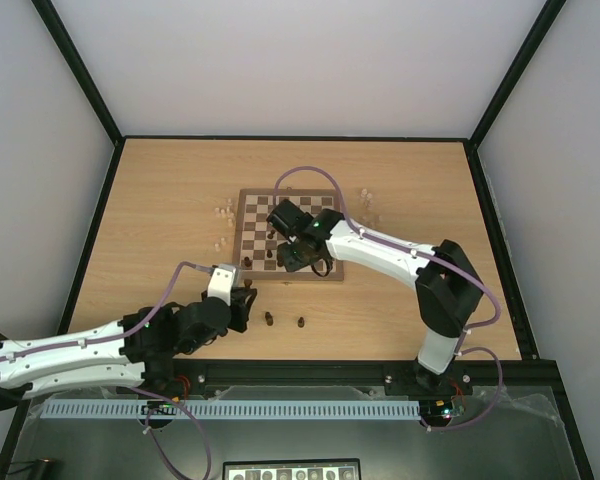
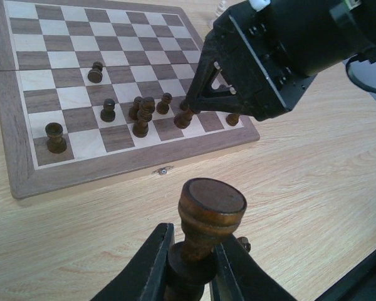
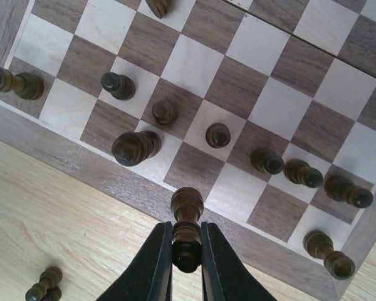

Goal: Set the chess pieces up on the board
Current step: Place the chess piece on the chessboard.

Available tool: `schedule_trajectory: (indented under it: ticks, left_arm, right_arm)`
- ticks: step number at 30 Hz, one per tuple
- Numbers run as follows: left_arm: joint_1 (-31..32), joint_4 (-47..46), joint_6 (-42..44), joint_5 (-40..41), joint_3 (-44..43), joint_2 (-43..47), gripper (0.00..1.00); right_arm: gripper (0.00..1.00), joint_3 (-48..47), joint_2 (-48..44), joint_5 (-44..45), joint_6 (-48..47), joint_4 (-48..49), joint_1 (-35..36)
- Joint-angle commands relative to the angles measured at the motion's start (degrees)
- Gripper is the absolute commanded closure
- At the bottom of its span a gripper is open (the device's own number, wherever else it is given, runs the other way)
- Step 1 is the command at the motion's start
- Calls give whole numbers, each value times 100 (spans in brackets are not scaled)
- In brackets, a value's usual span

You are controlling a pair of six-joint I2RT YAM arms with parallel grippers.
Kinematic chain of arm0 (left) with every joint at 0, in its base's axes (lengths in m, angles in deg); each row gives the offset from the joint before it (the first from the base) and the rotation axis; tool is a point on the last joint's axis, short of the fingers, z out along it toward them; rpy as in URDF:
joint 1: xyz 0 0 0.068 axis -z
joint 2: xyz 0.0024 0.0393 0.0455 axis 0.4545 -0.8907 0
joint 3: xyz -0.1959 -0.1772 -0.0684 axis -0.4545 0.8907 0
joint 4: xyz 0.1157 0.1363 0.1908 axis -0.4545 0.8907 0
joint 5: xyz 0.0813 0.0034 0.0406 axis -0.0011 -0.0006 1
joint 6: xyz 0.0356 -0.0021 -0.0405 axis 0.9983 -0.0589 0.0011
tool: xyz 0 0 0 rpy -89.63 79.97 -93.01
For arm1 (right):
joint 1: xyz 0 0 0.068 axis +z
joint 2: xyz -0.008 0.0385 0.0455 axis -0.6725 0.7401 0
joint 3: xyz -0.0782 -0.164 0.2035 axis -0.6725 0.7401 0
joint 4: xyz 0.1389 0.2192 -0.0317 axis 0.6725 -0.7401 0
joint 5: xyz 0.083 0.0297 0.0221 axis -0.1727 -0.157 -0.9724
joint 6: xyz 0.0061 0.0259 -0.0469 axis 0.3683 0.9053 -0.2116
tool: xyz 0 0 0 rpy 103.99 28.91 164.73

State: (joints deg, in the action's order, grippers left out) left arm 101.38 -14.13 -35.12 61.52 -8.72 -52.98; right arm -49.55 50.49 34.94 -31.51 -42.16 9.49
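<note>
Lower centre, by the board (image 1: 260, 210), left jaws clamp a dark piece (image 2: 208, 213) upright for placing; right jaws, a second piece (image 3: 187, 229).

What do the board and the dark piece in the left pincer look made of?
The board: wood, by its visible grain, satin finish. The dark piece in the left pincer: likely turned wood, stained brown with a slight sheen; lathe rings show.

We see bright, even, diffuse light. On the dark-and-cream checked wooden chessboard (image 3: 194, 63), the dark turned wooden chessmen (image 3: 131, 147) cast only faint, soft shadows. Its pale squares look slightly washed out; the overhead view is coarse.
</note>
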Motion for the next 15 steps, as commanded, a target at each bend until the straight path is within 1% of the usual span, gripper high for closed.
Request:
schedule_trajectory:
  ticks: [1, 15]
  left_arm:
    - [20, 146, -16, 163, -157, 144, 84]
    - [18, 197, -16, 158, -138, 292, 84]
  right_arm:
    - [89, -240, 241, 113, -77, -172, -14]
    - [83, -254, 606, 115, -90, -52, -14]
